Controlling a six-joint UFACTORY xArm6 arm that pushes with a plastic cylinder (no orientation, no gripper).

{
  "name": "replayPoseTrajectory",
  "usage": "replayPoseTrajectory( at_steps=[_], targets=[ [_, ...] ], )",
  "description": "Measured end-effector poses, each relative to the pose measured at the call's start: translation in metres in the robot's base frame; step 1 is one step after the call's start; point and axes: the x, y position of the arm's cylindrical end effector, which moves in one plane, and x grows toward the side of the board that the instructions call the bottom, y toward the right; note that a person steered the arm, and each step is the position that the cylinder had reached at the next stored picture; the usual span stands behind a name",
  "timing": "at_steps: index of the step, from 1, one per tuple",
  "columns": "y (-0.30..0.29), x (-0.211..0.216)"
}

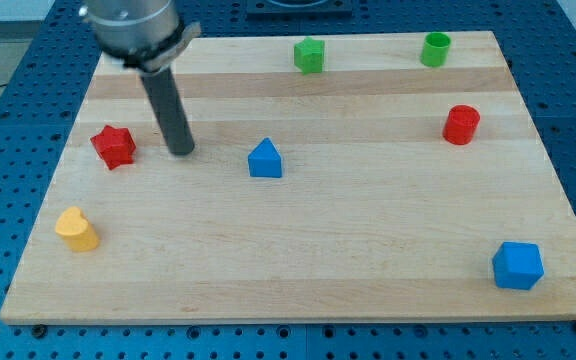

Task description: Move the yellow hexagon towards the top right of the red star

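Observation:
The red star [114,146] lies at the board's left. My tip [181,151] rests on the board just to the right of the star, between it and a blue peaked block [265,159], touching neither. A yellow block [76,228] lies near the view's bottom left, below the star; its exact shape is hard to make out. The arm's body covers the board's top left corner, so the yellow block that stood there earlier is hidden.
A green star-like block [309,55] and a green cylinder [435,48] stand along the top edge. A red cylinder [461,124] is at the right. A blue block [517,265] sits at the bottom right. The wooden board [368,230] lies on a blue perforated table.

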Motion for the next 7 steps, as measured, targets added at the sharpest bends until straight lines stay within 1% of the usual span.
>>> replayPoseTrajectory(
  at_steps=[1,2,3,4,5,6,7],
  targets=[
    [-0.003,-0.072],
    [-0.005,-0.130],
    [-0.049,-0.187],
    [-0.086,-0.197],
    [-0.066,-0.151],
    [-0.058,-0.124],
    [-0.067,-0.183]
  ],
)
